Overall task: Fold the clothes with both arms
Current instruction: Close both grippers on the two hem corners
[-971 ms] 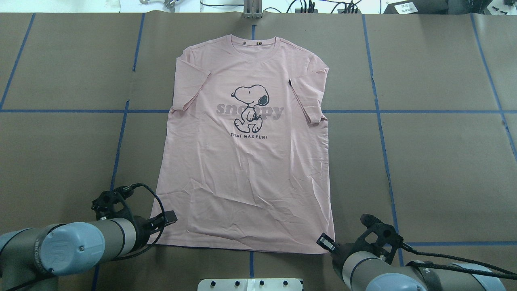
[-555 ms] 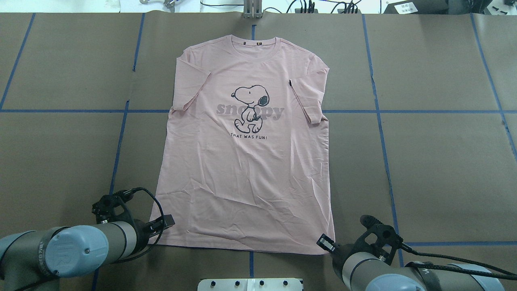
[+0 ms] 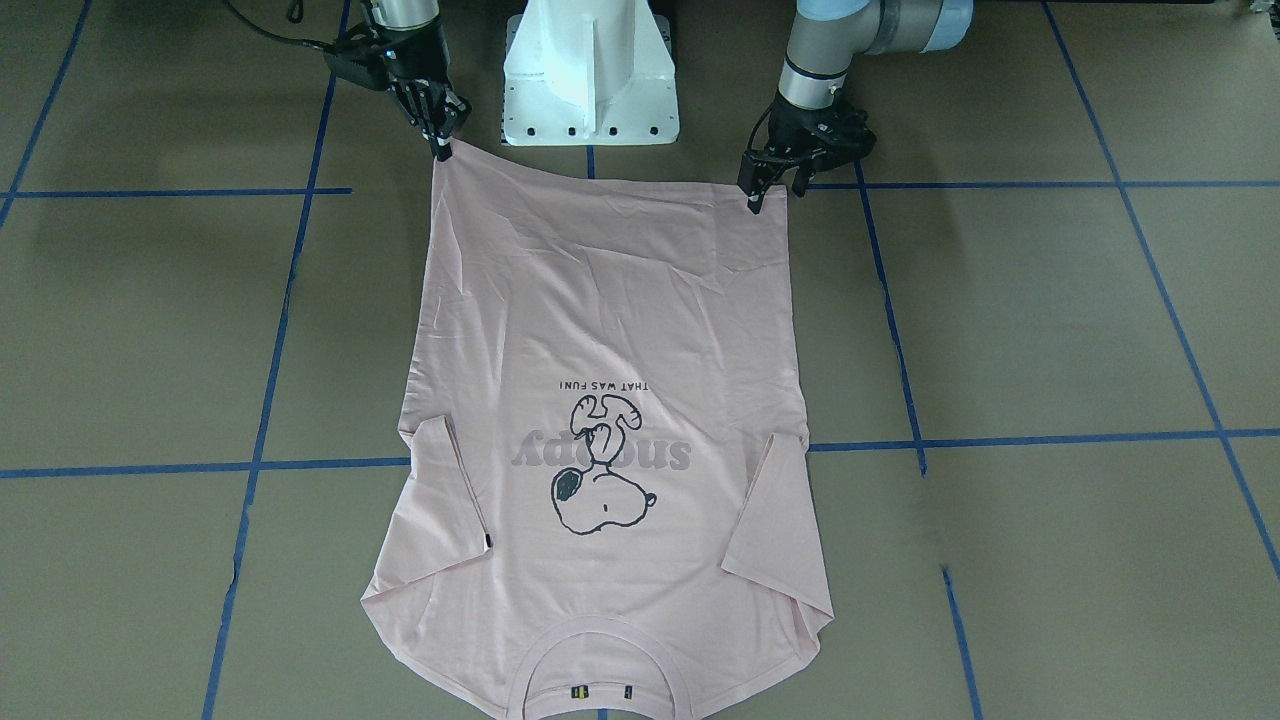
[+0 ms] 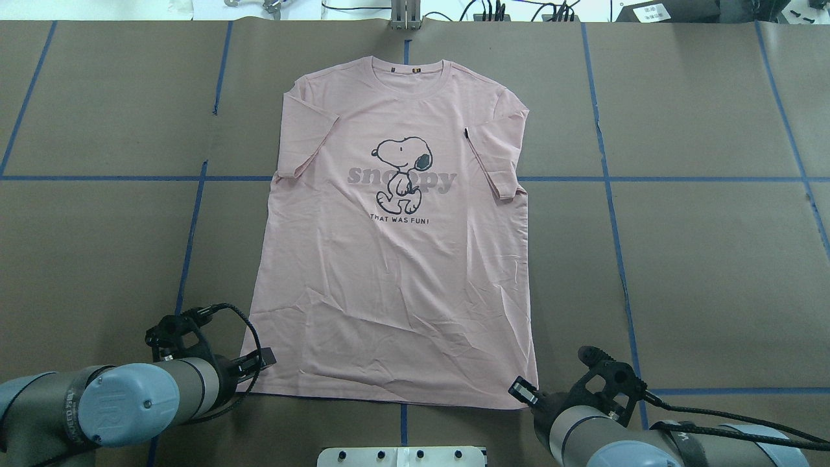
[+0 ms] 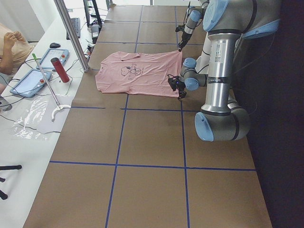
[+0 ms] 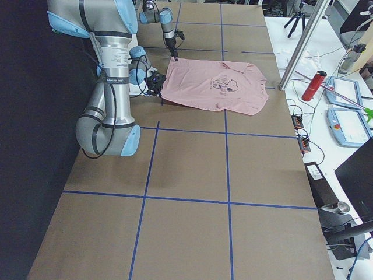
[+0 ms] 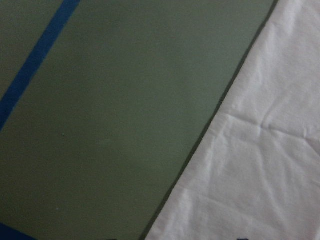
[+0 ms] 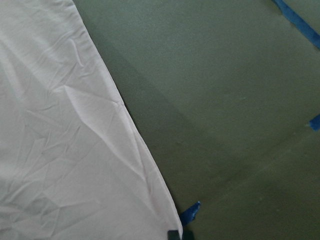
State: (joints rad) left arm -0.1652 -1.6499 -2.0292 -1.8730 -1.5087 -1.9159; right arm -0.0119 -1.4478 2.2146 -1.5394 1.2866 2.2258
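The pale pink T-shirt (image 4: 395, 272) lies flat and print-up on the brown table, collar far from me and hem near me. In the front-facing view my left gripper (image 3: 772, 195) hangs over the hem's corner on that view's right. Its fingers are spread apart, so it is open. My right gripper (image 3: 442, 150) tapers to a point right at the other hem corner and looks shut on the T-shirt (image 3: 600, 330) there. The overhead view shows both sets of fingers at the hem corners. Each wrist view shows a shirt edge (image 7: 260, 175) (image 8: 65, 150) on the table, and the right one also shows my fingertips at the shirt's corner.
The white pedestal (image 3: 590, 80) stands between the arms just behind the hem. Blue tape lines (image 4: 194, 214) cross the brown table cover. A side bench holds tablets and a red bottle (image 5: 60, 70) beside a metal post (image 5: 71, 33). A person (image 5: 9, 47) sits there.
My left wrist has drifted slightly back toward me and outward along the hem corner. The right arm and the T-shirt have stayed still.
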